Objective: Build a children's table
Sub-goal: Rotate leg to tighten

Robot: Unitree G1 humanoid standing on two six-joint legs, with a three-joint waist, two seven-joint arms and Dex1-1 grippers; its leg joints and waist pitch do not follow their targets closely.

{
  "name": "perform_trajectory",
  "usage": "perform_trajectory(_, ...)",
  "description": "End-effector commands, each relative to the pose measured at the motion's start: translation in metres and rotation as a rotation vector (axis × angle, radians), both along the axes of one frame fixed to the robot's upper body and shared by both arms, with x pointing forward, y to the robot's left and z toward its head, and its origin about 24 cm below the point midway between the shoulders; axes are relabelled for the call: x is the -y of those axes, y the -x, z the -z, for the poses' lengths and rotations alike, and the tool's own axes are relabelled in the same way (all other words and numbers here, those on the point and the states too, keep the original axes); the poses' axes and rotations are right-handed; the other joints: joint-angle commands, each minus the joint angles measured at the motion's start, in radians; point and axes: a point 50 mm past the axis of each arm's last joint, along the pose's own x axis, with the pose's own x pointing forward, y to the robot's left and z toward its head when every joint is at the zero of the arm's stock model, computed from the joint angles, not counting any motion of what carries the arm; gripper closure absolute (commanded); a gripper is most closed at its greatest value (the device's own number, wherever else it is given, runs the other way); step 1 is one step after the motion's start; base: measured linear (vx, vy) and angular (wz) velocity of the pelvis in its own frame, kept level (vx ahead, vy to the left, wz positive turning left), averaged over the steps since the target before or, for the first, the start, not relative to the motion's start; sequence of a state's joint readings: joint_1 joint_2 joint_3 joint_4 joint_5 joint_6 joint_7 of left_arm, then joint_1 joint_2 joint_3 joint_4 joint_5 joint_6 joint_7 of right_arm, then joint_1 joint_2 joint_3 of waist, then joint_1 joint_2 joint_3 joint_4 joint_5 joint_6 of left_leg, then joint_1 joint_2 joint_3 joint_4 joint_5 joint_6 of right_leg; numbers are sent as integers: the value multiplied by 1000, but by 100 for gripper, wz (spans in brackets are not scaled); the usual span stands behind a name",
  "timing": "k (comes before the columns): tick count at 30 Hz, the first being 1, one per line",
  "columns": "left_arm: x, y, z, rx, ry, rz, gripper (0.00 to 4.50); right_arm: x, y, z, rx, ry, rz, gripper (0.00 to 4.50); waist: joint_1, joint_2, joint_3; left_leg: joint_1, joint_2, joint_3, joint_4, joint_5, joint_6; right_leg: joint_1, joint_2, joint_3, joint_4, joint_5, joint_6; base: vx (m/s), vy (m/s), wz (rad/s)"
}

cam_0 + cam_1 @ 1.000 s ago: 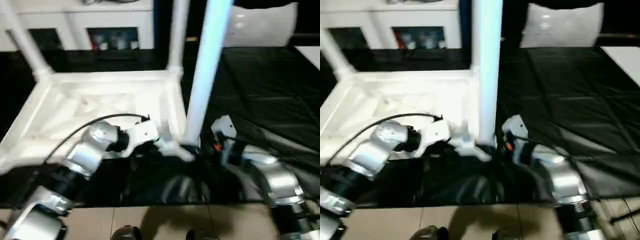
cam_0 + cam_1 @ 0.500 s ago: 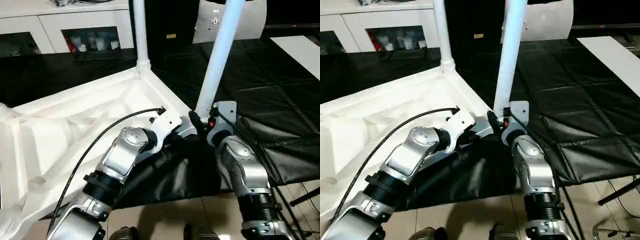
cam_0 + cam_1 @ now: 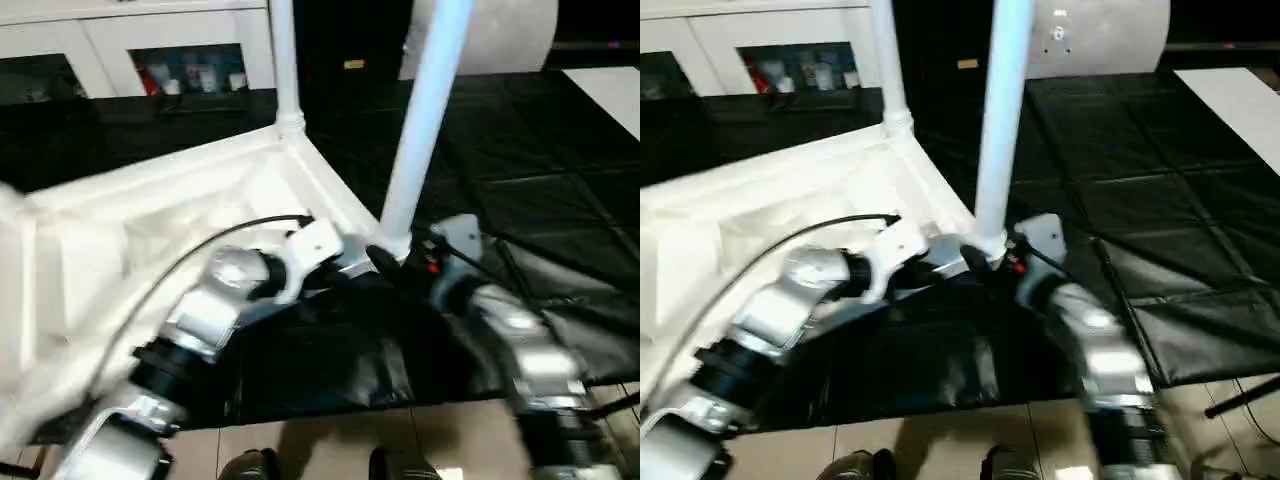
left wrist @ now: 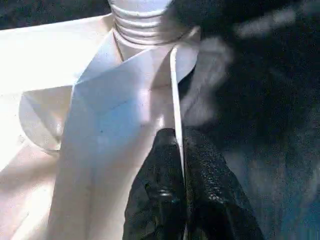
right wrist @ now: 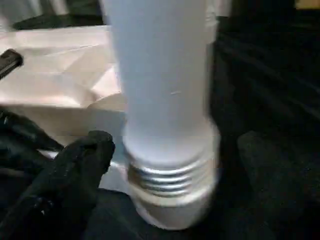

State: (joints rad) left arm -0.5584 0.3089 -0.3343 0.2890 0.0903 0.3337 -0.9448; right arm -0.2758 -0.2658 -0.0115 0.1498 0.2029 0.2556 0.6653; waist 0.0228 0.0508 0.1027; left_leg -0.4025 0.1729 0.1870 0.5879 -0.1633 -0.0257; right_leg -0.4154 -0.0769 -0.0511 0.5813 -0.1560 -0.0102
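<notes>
On the black-covered desk, the upturned table top is pinched at its near-right corner rim by the left gripper; beside the leg screwed there, the right gripper stands spread, unclenched.

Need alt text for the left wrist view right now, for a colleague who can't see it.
The left gripper is shut on the thin edge of the white tabletop, its black fingers pinching the rim. Beyond them, a leg stands in the corner socket with the moulded rings at its base showing.

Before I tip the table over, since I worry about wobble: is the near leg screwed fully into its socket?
I can't tell by looking. The near leg stands upright in its corner socket, and the ridges above it are moulded rings, not exposed threads.
</notes>
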Motion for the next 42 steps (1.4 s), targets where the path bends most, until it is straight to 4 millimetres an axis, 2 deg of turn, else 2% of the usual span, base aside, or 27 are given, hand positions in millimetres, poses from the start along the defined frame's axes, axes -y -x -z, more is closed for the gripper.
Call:
perform_trajectory(1,7,8,0,-8,10,137,450,0,3,-9,38,6,-126,5,7,-9,-82,32,53,-18,-63,-201,98,52,-63,38,-62,-219,-245,0,0,0)
perform_trajectory(2,6,10,1,-22,9,171,450,3,4,-11,38,14,-174,5,9,-6,-81,33,52,-18,-64,-209,95,50,-62,38,-63,-231,-243,0,0,0)
perform_trajectory(4,4,11,1,-27,-2,203,450,6,4,-12,34,21,-211,5,15,-7,-82,37,55,-18,-65,-214,87,48,-62,40,-62,-226,-243,0,0,0)
perform_trajectory(6,1,13,3,-29,-30,277,450,10,6,-13,24,73,-326,5,17,-5,-81,35,55,-18,-65,-225,85,49,-63,39,-61,-222,-247,0,0,0)
perform_trajectory(7,-1,14,3,-28,-42,312,450,12,8,-14,15,105,-392,5,18,-8,-82,36,54,-18,-65,-228,82,50,-62,38,-61,-226,-246,0,0,0)
perform_trajectory(8,-2,14,3,-30,-46,339,450,14,10,-14,3,124,-446,5,18,-16,-81,34,54,-17,-65,-236,83,53,-63,38,-63,-240,-244,0,0,0)
perform_trajectory(11,-4,13,2,-35,-56,381,450,17,13,-15,-22,146,-551,5,25,-19,-77,34,55,-16,-65,-246,86,52,-68,41,-66,-293,-237,0,0,0)
perform_trajectory(12,-4,13,2,-35,-56,381,450,17,13,-15,-22,146,-551,5,26,-18,-78,34,55,-17,-65,-240,85,52,-68,40,-65,-298,-236,0,0,0)
perform_trajectory(13,-6,13,1,-34,-67,399,450,18,12,-16,-29,157,-579,5,27,-22,-79,34,56,-17,-65,-234,85,51,-68,39,-65,-299,-235,0,0,0)
perform_trajectory(14,-6,14,1,-36,-73,409,450,18,12,-16,-33,162,-593,32,28,-20,-80,34,57,-18,-66,-224,86,51,-68,40,-63,-291,-236,0,0,0)
perform_trajectory(18,-8,15,-1,-35,-85,452,450,18,8,-15,-50,182,-631,57,28,-26,-81,33,57,-16,-63,-211,91,51,-68,39,-61,-277,-245,0,0,0)
perform_trajectory(19,-8,15,-1,-31,-86,460,450,18,8,-15,-59,175,-644,70,28,-23,-81,34,57,-16,-63,-210,92,50,-68,39,-59,-273,-248,0,0,0)
perform_trajectory(22,-8,16,-2,-30,-83,465,450,18,7,-15,-67,170,-654,80,31,-26,-82,33,58,-14,-61,-194,98,51,-67,39,-56,-250,-253,0,0,0)
perform_trajectory(23,-7,17,-3,-28,-77,473,450,18,7,-14,-74,171,-669,98,31,-30,-83,32,58,-14,-61,-188,102,52,-67,38,-56,-244,-256,0,0,0)
perform_trajectory(27,-6,17,-3,-24,-77,477,450,16,10,-12,-83,181,-699,124,32,-28,-83,33,58,-15,-60,-183,104,52,-67,38,-55,-245,-257,0,0,0)
perform_trajectory(28,-7,16,-3,-23,-78,476,450,16,10,-12,-83,182,-705,136,31,-31,-84,33,58,-14,-60,-185,104,52,-66,38,-55,-247,-256,0,0,0)
perform_trajectory(31,-7,15,-3,-23,-80,474,450,16,11,-11,-88,182,-717,167,32,-30,-83,33,58,-14,-60,-190,101,51,-67,39,-56,-262,-253,0,0,0)
perform_trajectory(34,-8,16,-2,-27,-82,473,450,16,12,-9,-88,202,-730,183,33,-27,-84,33,58,-15,-60,-187,100,51,-67,38,-56,-261,-251,0,0,0)
perform_trajectory(35,-8,16,-1,-27,-83,473,450,16,13,-9,-91,205,-732,186,33,-30,-84,32,58,-14,-60,-187,100,51,-67,39,-56,-258,-251,0,0,0)
perform_trajectory(42,-9,15,-1,-29,-83,465,450,15,13,-6,-105,187,-720,188,33,-29,-84,32,58,-14,-60,-189,99,52,-66,38,-55,-255,-254,0,0,0)
